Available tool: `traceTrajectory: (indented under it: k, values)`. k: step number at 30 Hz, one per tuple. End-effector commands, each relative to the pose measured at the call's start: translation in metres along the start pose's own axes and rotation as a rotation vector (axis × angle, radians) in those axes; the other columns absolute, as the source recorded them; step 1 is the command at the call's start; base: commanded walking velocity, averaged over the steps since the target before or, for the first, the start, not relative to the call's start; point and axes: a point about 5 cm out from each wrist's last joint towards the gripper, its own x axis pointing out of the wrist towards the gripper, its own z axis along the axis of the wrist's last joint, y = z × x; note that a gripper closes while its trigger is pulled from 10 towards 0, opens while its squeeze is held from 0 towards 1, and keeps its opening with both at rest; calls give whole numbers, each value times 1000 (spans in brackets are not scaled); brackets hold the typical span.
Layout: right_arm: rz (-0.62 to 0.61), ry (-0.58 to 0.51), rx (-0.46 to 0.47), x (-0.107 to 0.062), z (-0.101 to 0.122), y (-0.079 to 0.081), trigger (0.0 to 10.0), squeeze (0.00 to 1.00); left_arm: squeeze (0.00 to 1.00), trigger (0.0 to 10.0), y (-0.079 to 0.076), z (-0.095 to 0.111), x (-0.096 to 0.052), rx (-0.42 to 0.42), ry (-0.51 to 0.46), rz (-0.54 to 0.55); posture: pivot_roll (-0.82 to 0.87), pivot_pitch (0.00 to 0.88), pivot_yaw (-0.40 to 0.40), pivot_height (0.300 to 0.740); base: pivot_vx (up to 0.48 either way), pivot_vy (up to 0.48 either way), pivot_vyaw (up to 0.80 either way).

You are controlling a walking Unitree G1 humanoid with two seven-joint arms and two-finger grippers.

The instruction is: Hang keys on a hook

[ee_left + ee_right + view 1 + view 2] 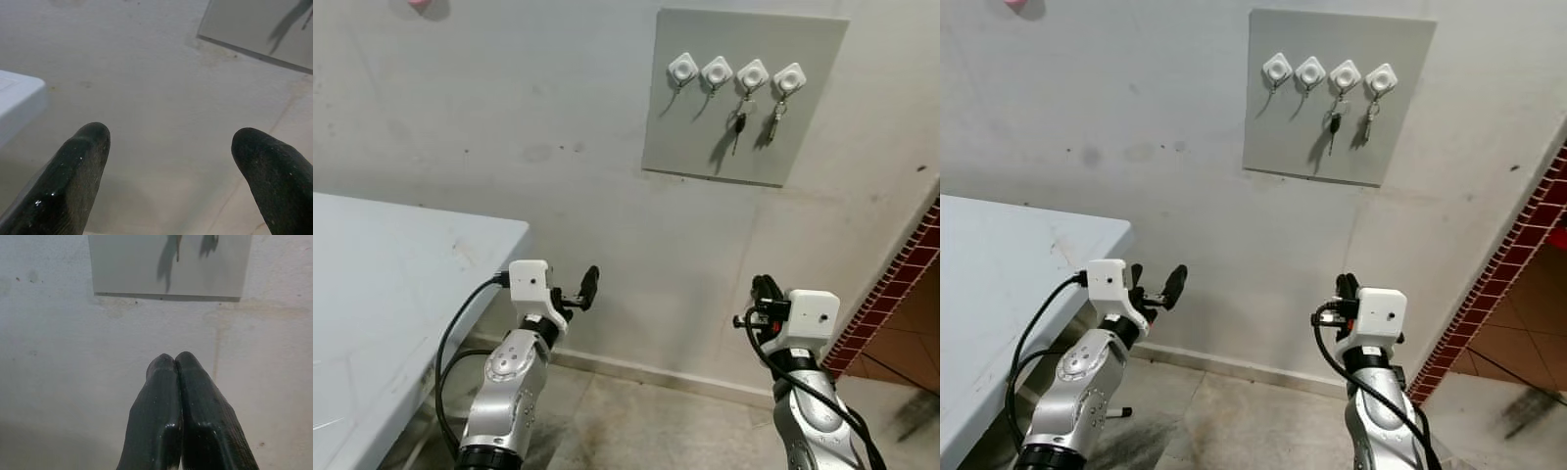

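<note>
My left gripper (168, 171), fingers spread wide, facing a pale wall (146, 83).
A grey panel's (254, 24) lower corner sits beyond my fingertips; a white table (17, 98) corner lies beside one finger.

No text, label, brand or number can be read anywhere — not on the wall, the board or the arms.
</note>
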Motion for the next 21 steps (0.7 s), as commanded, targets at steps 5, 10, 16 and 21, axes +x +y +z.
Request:
traceTrajectory:
  k: [5, 10, 16, 21]
  values:
    - [6, -27, -5, -1, 6, 0, 10000, 0, 0, 10000, -1, 5, 0, 0, -16, -1, -18, 0, -36, 740, 0, 0, 0]
    - [5, -27, -4, -1, 6, 0, 10000, 0, 0, 10000, -1, 7, 1, -1, -22, -5, -18, 0, -35, 740, 0, 0, 0]
    - [5, -27, -3, -1, 6, 1, 10000, 0, 0, 10000, -1, 8, 1, -1, -24, -8, -17, 0, -33, 740, 0, 0, 0]
    - [6, -24, -1, -2, 5, 1, 10000, 0, 0, 10000, 0, 9, 1, 2, -30, -9, -15, 0, -34, 740, 109, 0, 0]
